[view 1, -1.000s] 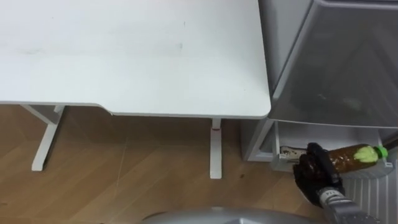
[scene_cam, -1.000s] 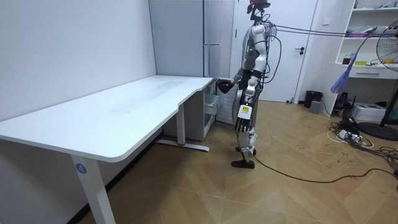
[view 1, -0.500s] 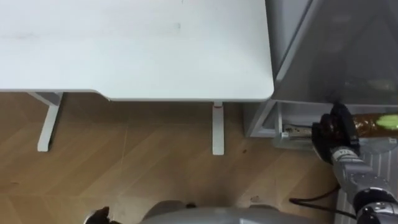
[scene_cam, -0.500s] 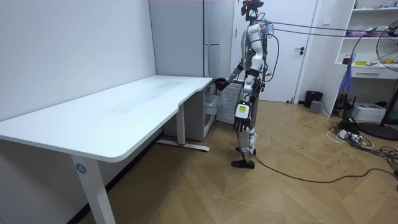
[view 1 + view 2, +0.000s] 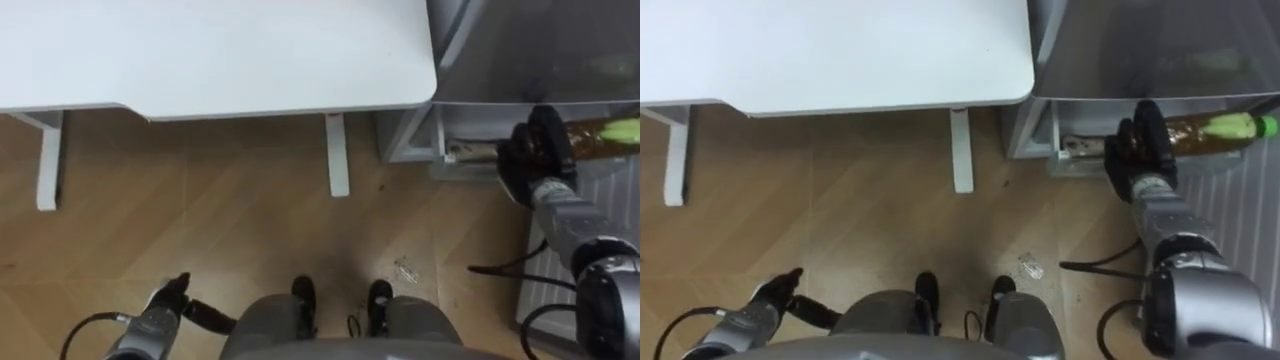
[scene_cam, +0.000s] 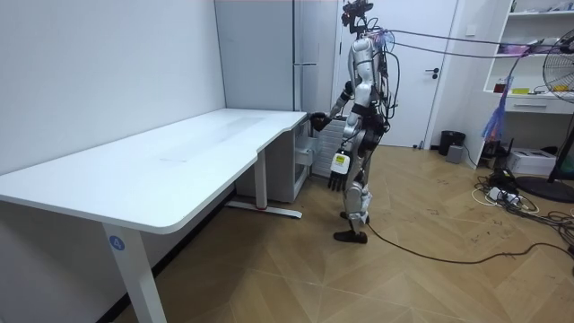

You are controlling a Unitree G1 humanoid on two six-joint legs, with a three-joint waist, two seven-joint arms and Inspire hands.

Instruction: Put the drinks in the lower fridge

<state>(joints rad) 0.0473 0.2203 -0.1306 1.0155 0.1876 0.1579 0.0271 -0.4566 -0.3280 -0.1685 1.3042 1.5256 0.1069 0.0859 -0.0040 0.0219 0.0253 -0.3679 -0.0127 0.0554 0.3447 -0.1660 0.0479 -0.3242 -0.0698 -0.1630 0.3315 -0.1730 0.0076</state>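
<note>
right hand at two o'clock grips a brown, green-capped bottle by the lower fridge, white table at eleven.

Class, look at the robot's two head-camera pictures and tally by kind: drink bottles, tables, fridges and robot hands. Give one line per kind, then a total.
Bottles: 2, one held by the right hand at the fridge's lower part
Table: 1
Fridge: 1
Hands: 2, the right hand and the left hand
Total: 6
</note>
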